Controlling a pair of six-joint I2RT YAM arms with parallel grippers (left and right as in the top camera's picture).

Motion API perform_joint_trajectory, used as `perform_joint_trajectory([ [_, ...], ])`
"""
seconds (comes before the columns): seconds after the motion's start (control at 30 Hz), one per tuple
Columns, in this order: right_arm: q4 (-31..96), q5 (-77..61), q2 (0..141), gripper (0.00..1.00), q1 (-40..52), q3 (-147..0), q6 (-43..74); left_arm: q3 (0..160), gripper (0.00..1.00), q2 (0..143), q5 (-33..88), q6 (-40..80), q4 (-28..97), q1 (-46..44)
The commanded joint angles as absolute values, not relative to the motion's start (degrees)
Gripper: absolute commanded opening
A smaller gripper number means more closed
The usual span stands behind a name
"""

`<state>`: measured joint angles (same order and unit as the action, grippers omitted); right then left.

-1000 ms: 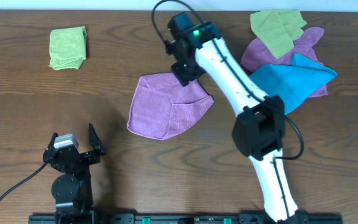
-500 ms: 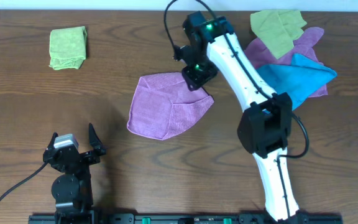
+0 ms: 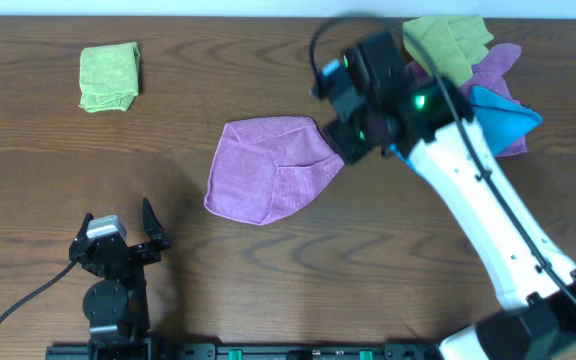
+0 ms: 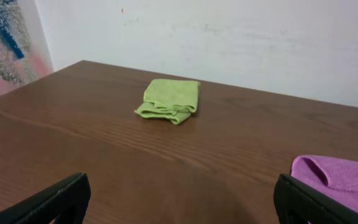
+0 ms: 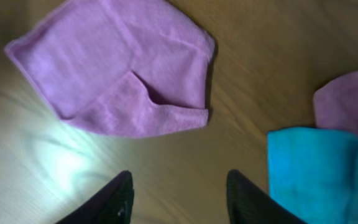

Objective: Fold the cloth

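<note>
Cloth: the purple cloth (image 3: 268,170) lies flat on the brown wooden table (image 3: 268,290), about in the middle from left to right and a bit to the far side.
Cloth from the right wrist: it fills the top left of the view (image 5: 117,68), ahead of the fingers.
Cloth from the left wrist: only one rounded corner shows, low at the right edge (image 4: 344,180).
Which way it lies: its long way runs left to right. The wide end is on the left. The narrow, pointy end is on the right, by the right gripper.
Shape: like a fan, with a straight far edge and a round near edge. One part is folded over onto the rest, so a fold line shows in the middle.
Feel: soft and fuzzy, with a thin stitched rim.
Right gripper: the right gripper (image 3: 346,150) hangs in the air just beside the pointy end. Its two black fingers (image 5: 118,200) stand apart with only bare table between them. It is let go and holds nothing.
Left gripper: the left gripper (image 3: 118,240) sits at the near left, well apart from the purple cloth. It is spread wide and holds nothing.
Other cloths: a light green cloth (image 3: 109,76), folded small and thick, lies at the far left.
Pile at far right: a dull green cloth (image 3: 443,45), another purple cloth (image 3: 493,70) and a bright blue cloth (image 3: 508,120) lie in a loose heap, touching each other.
</note>
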<state>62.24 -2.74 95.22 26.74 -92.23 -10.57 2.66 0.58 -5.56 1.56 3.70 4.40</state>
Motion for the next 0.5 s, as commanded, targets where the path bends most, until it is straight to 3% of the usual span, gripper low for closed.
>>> perform_joint_trajectory([
  [0.0, 56.86, -1.72, 93.93, 0.52, 26.17, -81.47, -9.91, 0.71, 0.95, 0.25, -6.13, 1.26, 4.64, 4.60],
  [0.3, 48.53, -4.89, 104.07, 0.62, 30.33, -77.58, -14.06, 0.71, 0.95, 0.25, -6.15, 1.26, 4.64, 4.60],
  [0.47, 46.68, -4.73, 107.48, 0.62, 32.77, -77.58, -13.98, 0.71, 0.95, 0.25, -6.13, 1.26, 4.64, 4.60],
])
